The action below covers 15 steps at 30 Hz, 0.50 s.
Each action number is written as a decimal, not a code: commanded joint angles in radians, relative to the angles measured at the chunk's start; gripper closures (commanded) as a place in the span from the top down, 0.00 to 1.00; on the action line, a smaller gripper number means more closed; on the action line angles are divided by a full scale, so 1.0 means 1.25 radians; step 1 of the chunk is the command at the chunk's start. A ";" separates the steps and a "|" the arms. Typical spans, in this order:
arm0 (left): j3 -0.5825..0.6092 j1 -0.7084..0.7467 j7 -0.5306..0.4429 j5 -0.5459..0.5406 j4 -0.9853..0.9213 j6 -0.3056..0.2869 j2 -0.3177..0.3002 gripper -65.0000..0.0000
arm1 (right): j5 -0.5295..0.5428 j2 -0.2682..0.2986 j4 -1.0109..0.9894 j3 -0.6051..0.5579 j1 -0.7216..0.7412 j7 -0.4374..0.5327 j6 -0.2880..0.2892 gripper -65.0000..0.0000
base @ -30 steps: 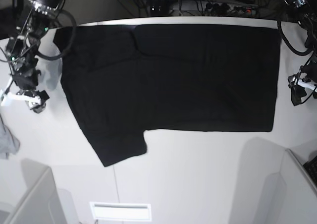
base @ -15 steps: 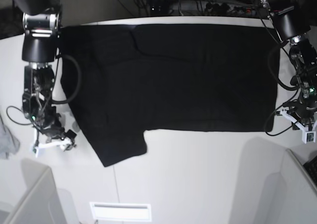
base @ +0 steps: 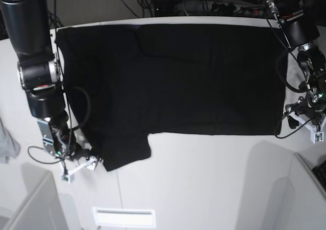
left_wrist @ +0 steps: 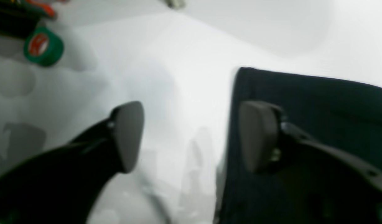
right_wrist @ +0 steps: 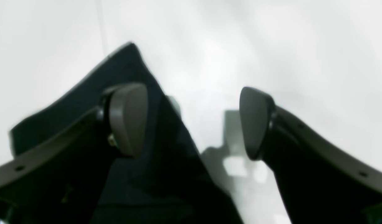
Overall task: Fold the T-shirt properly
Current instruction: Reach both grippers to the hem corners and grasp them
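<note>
I see the T-shirt [base: 178, 77] spread flat on the white table [base: 204, 179]. Right gripper [base: 84, 164] sits at its near sleeve corner. Left gripper [base: 305, 122] is beside the hem corner.

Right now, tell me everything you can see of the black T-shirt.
The T-shirt is plain black cloth, spread flat across the white table, mostly smooth with a few faint creases. One short sleeve sticks out at its near left corner; no print shows. The right gripper straddles that sleeve's edge, jaws open, and the left gripper straddles the hem corner, jaws open too. Neither has closed on the cloth.
</note>
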 commanded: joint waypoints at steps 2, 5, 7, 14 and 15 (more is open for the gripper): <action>-0.004 -0.014 -0.016 -0.002 0.010 0.003 -0.016 0.79 | 0.006 0.002 0.003 -0.012 0.026 0.012 0.009 0.67; -0.004 -0.014 -0.016 -0.002 0.008 0.003 -0.015 0.78 | 0.007 -0.016 0.005 -0.030 0.009 0.012 0.009 0.67; -0.004 -0.014 -0.016 -0.002 0.008 0.003 -0.015 0.78 | 0.007 -0.026 0.005 -0.027 -0.002 0.011 0.009 0.67; -0.004 -0.016 -0.017 -0.002 0.007 0.003 -0.014 0.78 | 0.007 -0.033 0.005 -0.028 -0.023 0.011 0.009 0.64; -0.004 -0.016 -0.018 -0.002 0.001 0.003 -0.014 0.78 | 0.006 -0.033 0.005 -0.028 -0.032 0.011 0.009 0.58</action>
